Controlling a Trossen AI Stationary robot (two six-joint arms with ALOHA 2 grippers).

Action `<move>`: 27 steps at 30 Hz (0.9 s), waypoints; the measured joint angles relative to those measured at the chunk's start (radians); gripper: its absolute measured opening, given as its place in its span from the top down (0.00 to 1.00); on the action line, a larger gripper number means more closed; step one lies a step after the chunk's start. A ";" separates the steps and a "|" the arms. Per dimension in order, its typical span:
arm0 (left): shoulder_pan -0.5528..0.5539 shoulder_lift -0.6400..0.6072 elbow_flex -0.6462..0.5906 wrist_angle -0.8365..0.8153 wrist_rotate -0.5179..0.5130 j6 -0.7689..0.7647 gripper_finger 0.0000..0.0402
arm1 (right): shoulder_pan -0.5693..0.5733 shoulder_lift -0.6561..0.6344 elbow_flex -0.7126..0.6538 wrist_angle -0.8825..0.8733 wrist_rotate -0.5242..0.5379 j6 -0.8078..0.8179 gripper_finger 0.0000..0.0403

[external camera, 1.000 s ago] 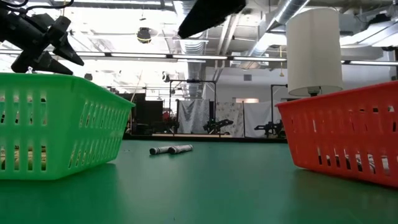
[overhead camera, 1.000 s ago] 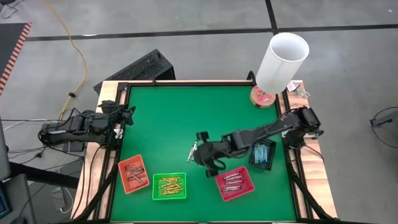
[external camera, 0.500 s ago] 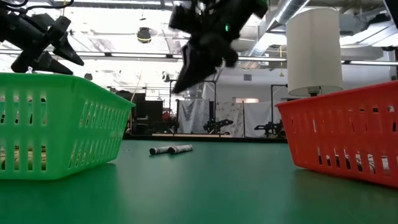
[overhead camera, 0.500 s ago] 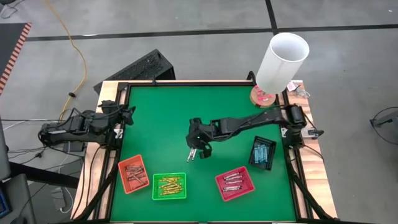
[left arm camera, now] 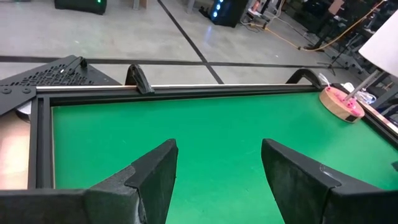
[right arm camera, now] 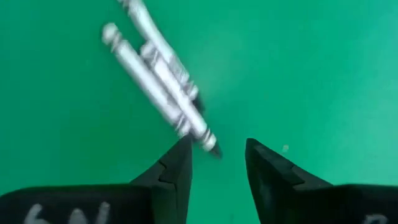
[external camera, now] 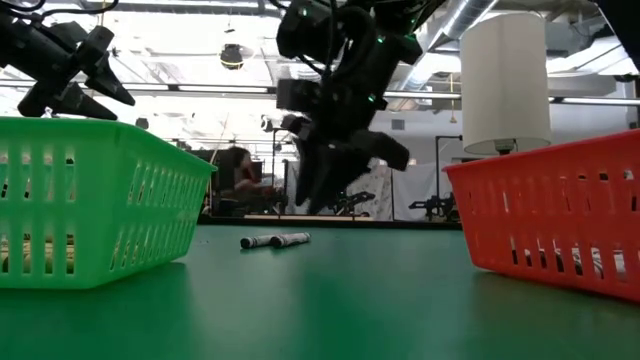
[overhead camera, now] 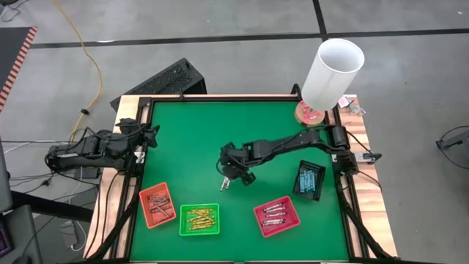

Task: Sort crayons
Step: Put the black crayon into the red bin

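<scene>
Holding brown crayons (overhead camera: 157,206), orange tray (overhead camera: 149,198); gold in green tray (overhead camera: 199,230); right pincer (overhead camera: 226,178) apart, left pincer (left arm camera: 217,174) apart

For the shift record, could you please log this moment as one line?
right tool: open, over three silvery crayons on green mat | left tool: open, waiting at table's left edge | holding: nothing

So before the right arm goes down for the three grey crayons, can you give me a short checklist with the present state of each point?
1. Right pincer open: ok, fingers apart.
2. Right pincer over the grey crayons: ok in the high view; in its wrist view they lie just ahead of the fingertips.
3. Only one crayon lined up: not ok, three lie touching side by side.
4. Crayons flat on the green mat: ok.
5. Left pincer out of the way: ok, at the mat's left edge.
6. Room in the red tray: cannot tell.
</scene>
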 joint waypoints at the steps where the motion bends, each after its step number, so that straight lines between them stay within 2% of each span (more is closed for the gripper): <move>1: 0.000 0.000 0.000 0.000 0.000 0.000 0.44 | -0.004 0.000 -0.001 -0.009 0.000 -0.012 0.63; 5: 0.000 0.000 0.000 0.000 -0.005 0.000 0.44 | -0.010 -0.001 0.001 0.002 -0.001 -0.083 0.61; 20: 0.000 0.000 0.000 -0.001 -0.004 0.000 0.44 | -0.015 0.042 0.001 0.022 -0.027 -0.264 0.64; 27: 0.000 0.000 0.000 -0.001 -0.004 0.000 0.44 | -0.035 0.056 0.001 0.028 -0.051 -0.270 0.64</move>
